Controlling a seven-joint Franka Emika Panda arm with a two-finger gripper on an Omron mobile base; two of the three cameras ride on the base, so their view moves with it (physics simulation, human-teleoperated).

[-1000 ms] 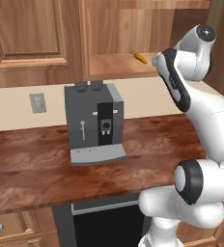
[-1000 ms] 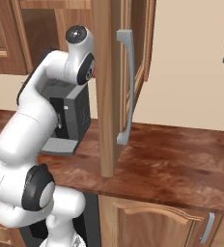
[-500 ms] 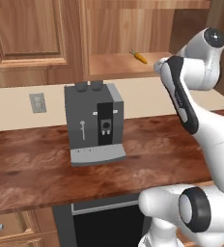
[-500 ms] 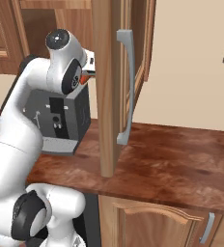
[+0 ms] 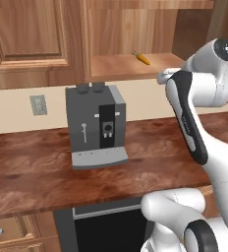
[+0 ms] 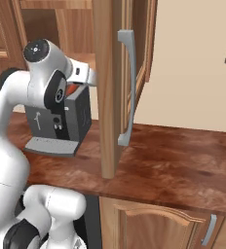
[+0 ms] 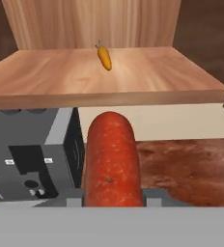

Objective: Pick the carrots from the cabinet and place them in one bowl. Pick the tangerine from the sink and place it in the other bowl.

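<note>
My gripper (image 7: 111,198) is shut on a dark reddish-orange carrot (image 7: 110,159), which sticks out forward between the fingers. The hand hangs just in front of and below the open cabinet shelf (image 7: 61,77), to the right of the coffee machine and a little higher than its top. Far back on that shelf lies the other carrot (image 7: 104,57), orange with a green top, also seen from the left base as a small carrot (image 5: 143,58). From the left base, the gripper (image 5: 164,78) sits right of the shelf's front edge. A bit of the held carrot (image 6: 72,90) shows under the hand. The bowls, tangerine and sink are out of view.
A dark grey coffee machine (image 5: 95,123) stands on the brown wooden counter (image 5: 32,167) under the shelf. The cabinet door (image 6: 107,87) stands open edge-on, with its grey handle (image 6: 126,87), right beside the hand. A wall outlet (image 5: 38,105) is at left.
The hand has drawn back from the shelf and dropped a little, still holding the reddish carrot, while the elbow swung out to the right. The orange carrot has not moved.
</note>
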